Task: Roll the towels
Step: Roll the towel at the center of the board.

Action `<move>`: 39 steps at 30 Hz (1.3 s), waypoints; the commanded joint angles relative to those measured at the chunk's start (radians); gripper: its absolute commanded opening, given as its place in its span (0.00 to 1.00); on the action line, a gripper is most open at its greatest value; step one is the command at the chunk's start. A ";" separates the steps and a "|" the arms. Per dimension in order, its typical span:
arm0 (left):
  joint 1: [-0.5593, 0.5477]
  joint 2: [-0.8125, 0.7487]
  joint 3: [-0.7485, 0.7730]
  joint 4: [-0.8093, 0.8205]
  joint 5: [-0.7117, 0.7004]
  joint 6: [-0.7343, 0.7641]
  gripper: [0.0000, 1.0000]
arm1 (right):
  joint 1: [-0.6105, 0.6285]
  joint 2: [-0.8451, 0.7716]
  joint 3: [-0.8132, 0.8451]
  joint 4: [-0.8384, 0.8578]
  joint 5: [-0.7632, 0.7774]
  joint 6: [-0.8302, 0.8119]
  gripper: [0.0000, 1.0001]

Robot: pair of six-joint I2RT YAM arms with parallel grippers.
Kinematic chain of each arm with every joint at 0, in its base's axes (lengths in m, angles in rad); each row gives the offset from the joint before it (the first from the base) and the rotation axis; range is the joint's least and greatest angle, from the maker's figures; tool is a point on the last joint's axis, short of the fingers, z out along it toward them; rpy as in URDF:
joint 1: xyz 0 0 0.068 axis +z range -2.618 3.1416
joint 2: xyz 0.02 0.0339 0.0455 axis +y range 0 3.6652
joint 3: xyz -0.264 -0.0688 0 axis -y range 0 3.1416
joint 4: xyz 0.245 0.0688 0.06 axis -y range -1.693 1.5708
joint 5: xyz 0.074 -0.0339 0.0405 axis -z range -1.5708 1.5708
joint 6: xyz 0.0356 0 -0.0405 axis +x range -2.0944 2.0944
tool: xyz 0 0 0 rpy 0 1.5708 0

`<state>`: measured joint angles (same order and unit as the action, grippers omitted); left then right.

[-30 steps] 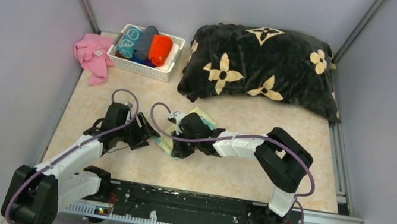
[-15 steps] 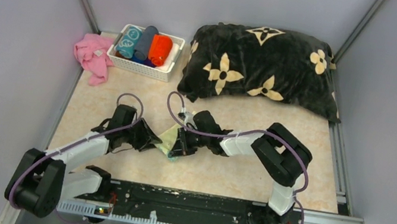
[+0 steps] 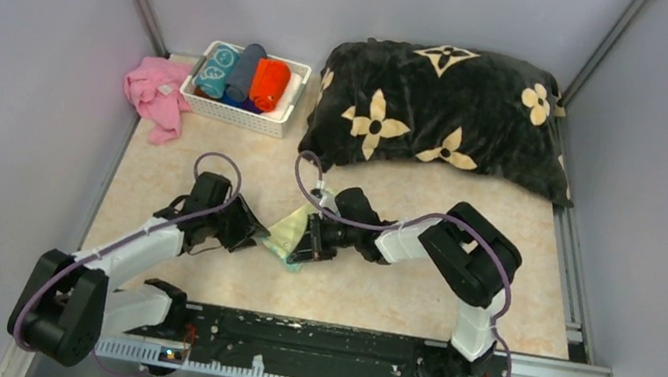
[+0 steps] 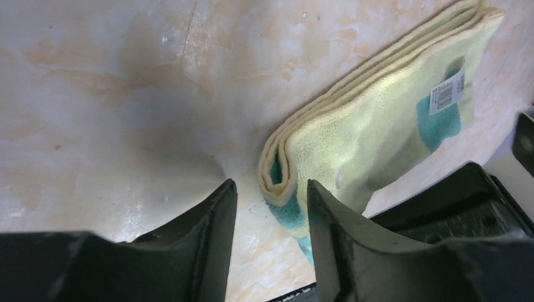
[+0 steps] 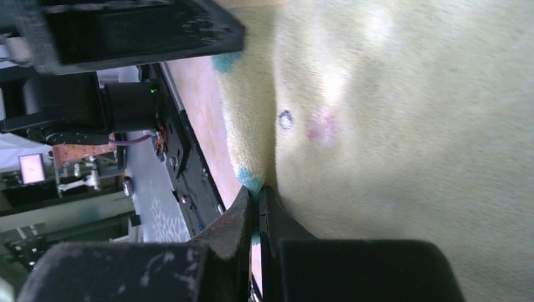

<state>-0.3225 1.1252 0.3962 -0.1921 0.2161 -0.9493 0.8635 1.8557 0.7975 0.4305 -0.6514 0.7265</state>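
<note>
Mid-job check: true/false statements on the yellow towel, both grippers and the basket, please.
The yellow towel lies between the two grippers. True.
The left gripper has its fingers clamped shut. False: they stand apart, flanking the towel's folded end.
The right gripper is shut on the towel. True.
The yellow towel is already rolled. False: it is folded flat.
The pink cloth sits in the basket. False: it lies on the table beside it.

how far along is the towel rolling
Done: the orange towel and the teal towel sit rolled in the white basket. In hand: the pale yellow towel lies folded, not rolled, left hand open around its folded end, right hand shut against it. Left: rolling it; a pink cloth lies crumpled beside the basket.
</note>
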 commanded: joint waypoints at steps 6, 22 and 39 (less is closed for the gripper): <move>-0.002 -0.176 0.014 -0.172 -0.037 0.072 0.58 | -0.070 0.090 -0.071 0.243 -0.093 0.177 0.00; -0.012 -0.095 -0.058 0.045 0.155 0.101 0.50 | -0.095 0.117 -0.073 0.258 -0.113 0.213 0.00; -0.021 0.160 -0.063 0.209 0.094 0.028 0.43 | -0.041 -0.163 0.135 -0.451 0.162 -0.224 0.26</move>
<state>-0.3405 1.2312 0.3508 0.0109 0.3569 -0.9127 0.7868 1.8320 0.8204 0.2558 -0.6590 0.7116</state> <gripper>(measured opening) 0.436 0.236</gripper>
